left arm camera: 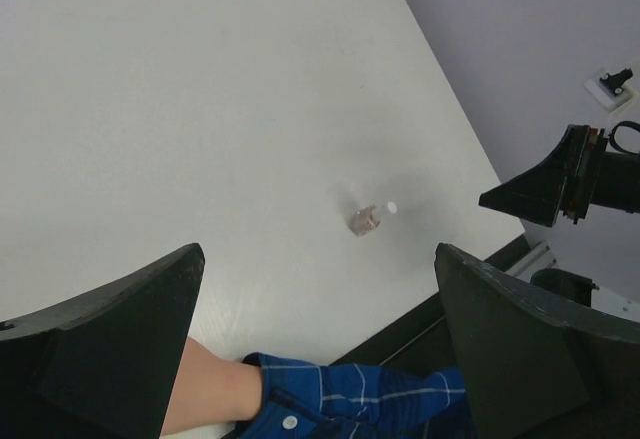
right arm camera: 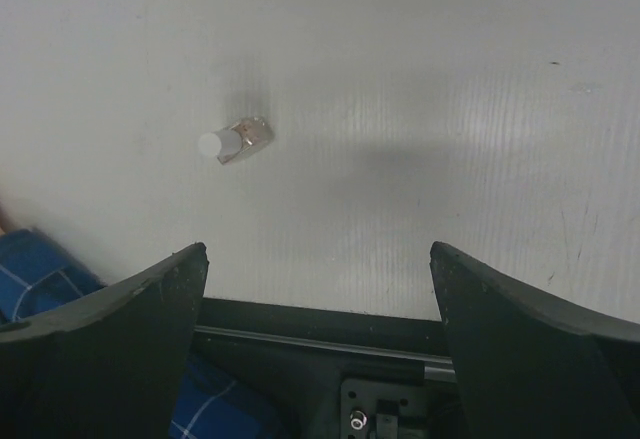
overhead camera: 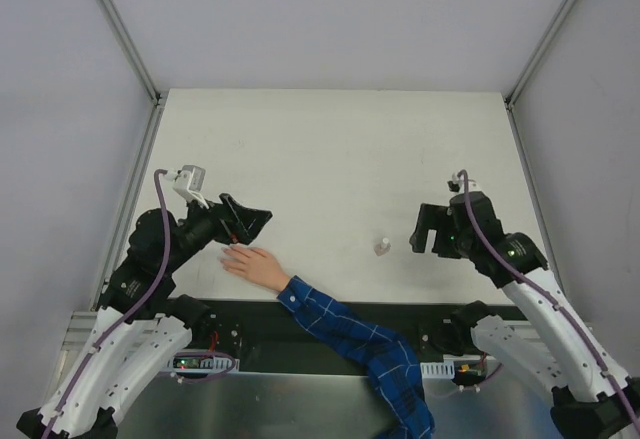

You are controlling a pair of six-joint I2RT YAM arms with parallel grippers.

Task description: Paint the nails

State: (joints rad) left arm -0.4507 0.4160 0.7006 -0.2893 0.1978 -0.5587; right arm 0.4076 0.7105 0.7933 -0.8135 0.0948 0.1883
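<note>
A pale hand (overhead camera: 252,262) with a blue plaid sleeve (overhead camera: 350,334) lies flat on the white table near its front edge, fingers pointing left. Its nails are too small to make out, and the fingertips lie right beside my left gripper (overhead camera: 245,221). That gripper is open and empty above the hand; the left wrist view (left arm camera: 318,254) shows the wrist (left arm camera: 205,389) and cuff (left arm camera: 340,399) between its jaws. A small clear bottle (overhead camera: 382,247) with a white cap stands mid-table and shows in both wrist views (left arm camera: 368,218) (right arm camera: 237,141). My right gripper (overhead camera: 425,231) is open and empty, right of the bottle (right arm camera: 318,259).
The table (overhead camera: 330,149) is walled by grey panels at the back and sides. A black rail (right arm camera: 330,324) runs along the front edge below the right gripper. The sleeve crosses this edge between the two arm bases.
</note>
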